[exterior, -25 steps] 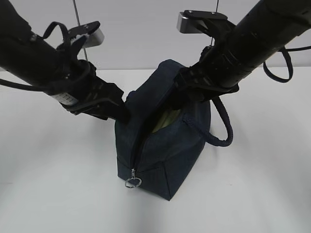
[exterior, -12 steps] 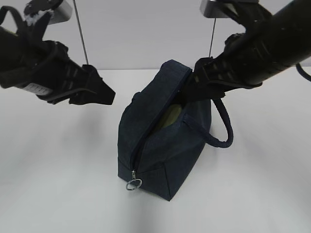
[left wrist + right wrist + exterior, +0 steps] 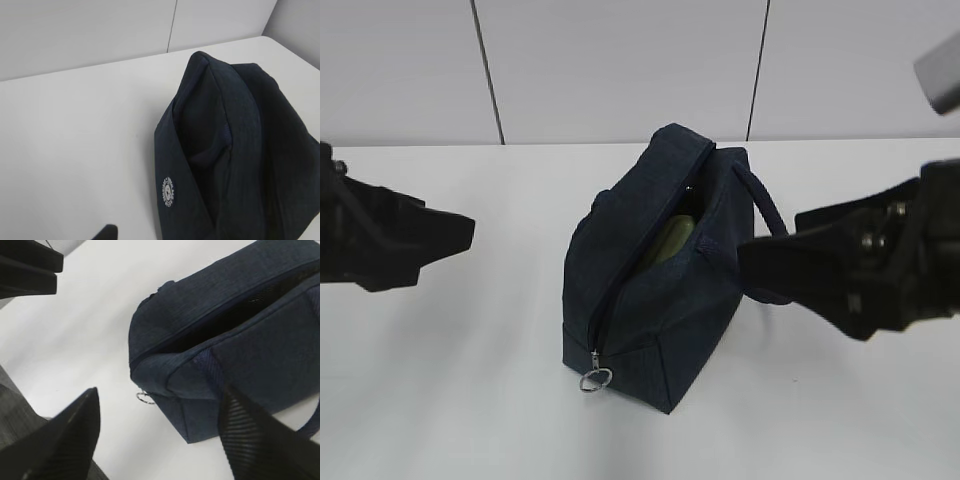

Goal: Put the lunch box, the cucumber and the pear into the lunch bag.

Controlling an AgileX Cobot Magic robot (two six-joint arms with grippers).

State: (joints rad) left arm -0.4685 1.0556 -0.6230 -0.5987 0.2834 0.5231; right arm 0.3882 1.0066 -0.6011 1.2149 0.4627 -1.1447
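The dark navy lunch bag (image 3: 650,290) stands mid-table with its zip open. The lunch box's pale sage-green lid (image 3: 672,240) shows through the opening. The cucumber and the pear are hidden. My left gripper (image 3: 460,230) hangs left of the bag, clear of it. In the left wrist view only one fingertip (image 3: 107,232) shows, off to the left, beside the bag (image 3: 235,150). My right gripper (image 3: 760,265) hangs to the right of the bag and nearer the camera. It is wide open and empty (image 3: 162,395), with the bag (image 3: 235,335) beyond its fingers.
The metal ring pull (image 3: 594,379) hangs at the bag's near end and also shows in the right wrist view (image 3: 145,398). A padded loop handle (image 3: 767,215) sticks out on the bag's right side. The white table (image 3: 470,380) meets a grey panelled wall (image 3: 620,60) behind.
Both arms have pulled back from the bag's mouth, the left one to the left and the right one to the right and higher. The bag stays put with its zip open.
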